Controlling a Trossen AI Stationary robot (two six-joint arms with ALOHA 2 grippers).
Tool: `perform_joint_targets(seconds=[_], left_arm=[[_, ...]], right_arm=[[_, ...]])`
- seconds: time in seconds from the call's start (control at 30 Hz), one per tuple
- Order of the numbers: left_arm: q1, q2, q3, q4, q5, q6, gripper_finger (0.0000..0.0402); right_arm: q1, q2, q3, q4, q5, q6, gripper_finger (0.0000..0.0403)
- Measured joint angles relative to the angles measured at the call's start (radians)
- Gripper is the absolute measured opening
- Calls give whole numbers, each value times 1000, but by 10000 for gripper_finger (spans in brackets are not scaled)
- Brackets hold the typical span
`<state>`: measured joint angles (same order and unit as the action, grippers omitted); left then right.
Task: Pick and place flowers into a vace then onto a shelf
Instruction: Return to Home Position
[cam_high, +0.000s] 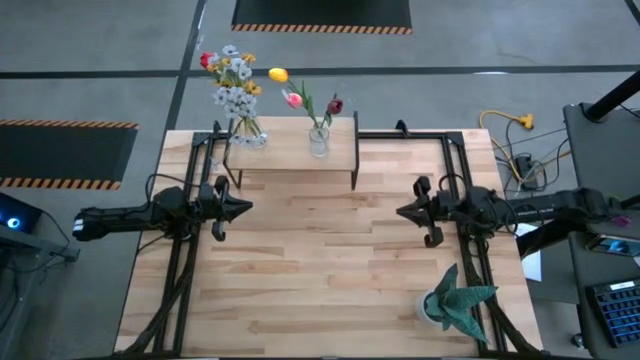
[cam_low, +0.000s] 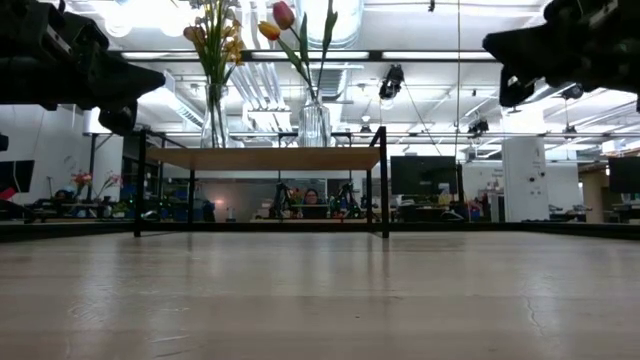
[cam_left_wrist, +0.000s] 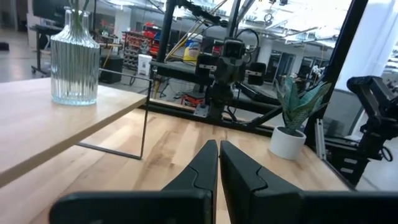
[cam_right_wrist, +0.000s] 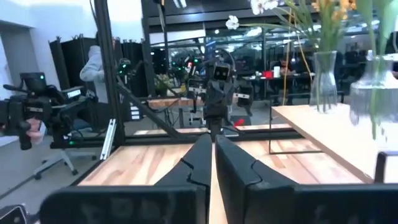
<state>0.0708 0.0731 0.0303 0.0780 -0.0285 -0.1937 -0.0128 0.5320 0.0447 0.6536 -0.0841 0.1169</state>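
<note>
The shelf (cam_high: 290, 158) stands on its black legs at the far middle of the table. Two clear glass vases rest on its board. The left vase (cam_high: 246, 130) holds white blooms, yellow sprigs and a red flower (cam_high: 232, 78). The right vase (cam_high: 318, 140) holds pink, maroon and yellow tulips (cam_high: 300, 98). In the low view both vases (cam_low: 214, 118) (cam_low: 314, 122) stand upright on the shelf (cam_low: 265, 158). My left gripper (cam_high: 245, 208) is shut and empty, level above the table's left side. My right gripper (cam_high: 402, 212) is shut and empty, facing it from the right.
A green spiky plant in a white pot (cam_high: 452, 300) stands at the table's near right corner. Black frame rails run along the table's left and right sides. A person (cam_right_wrist: 96, 62) stands in the room beyond the table. Bare wood lies between the two grippers.
</note>
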Motion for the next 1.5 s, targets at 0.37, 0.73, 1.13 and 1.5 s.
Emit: perform_joint_targets(seconds=[0.37, 0.73, 1.13, 1.5], left_arm=[[0, 0, 0, 1, 2, 59, 1], [0, -5, -4, 7, 3, 137, 1], [0, -49, -20, -16, 4, 150, 1], [0, -46, -20, -23, 4, 134, 1]], right_arm=[[0, -190, -23, -221, 36, -47, 8], [0, -240, -36, -337, 103, -81, 8], [0, -401, -36, -420, 99, -57, 8], [0, -475, -36, -493, 97, -45, 8]])
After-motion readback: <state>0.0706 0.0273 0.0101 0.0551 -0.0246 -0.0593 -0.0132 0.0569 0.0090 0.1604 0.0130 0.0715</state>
